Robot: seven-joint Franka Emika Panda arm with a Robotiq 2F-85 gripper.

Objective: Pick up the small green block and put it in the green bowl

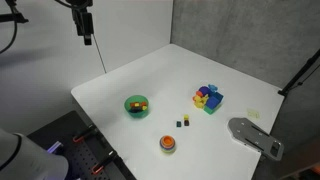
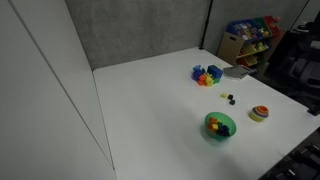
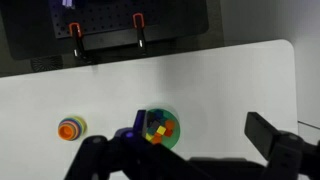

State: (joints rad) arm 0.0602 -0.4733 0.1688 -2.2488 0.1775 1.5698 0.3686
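The small green block (image 1: 186, 121) is a tiny dark cube lying on the white table beside a tiny yellow cube (image 1: 180, 124); it also shows in an exterior view (image 2: 228, 98). The green bowl (image 1: 136, 105) stands to one side of them with several coloured blocks inside, and shows in the other views too (image 2: 220, 126) (image 3: 160, 127). My gripper (image 1: 86, 28) hangs high above the bowl, near my side of the table. In the wrist view it (image 3: 200, 140) is open and empty, above the bowl. The tiny cubes do not show in the wrist view.
A cluster of multicoloured blocks (image 1: 208, 97) lies beyond the tiny cubes. A small stack of coloured rings (image 1: 167, 143) sits near the table's front edge (image 3: 70, 127). A grey flat object (image 1: 255, 137) lies at the table's corner. A toy shelf (image 2: 250, 38) stands behind the table.
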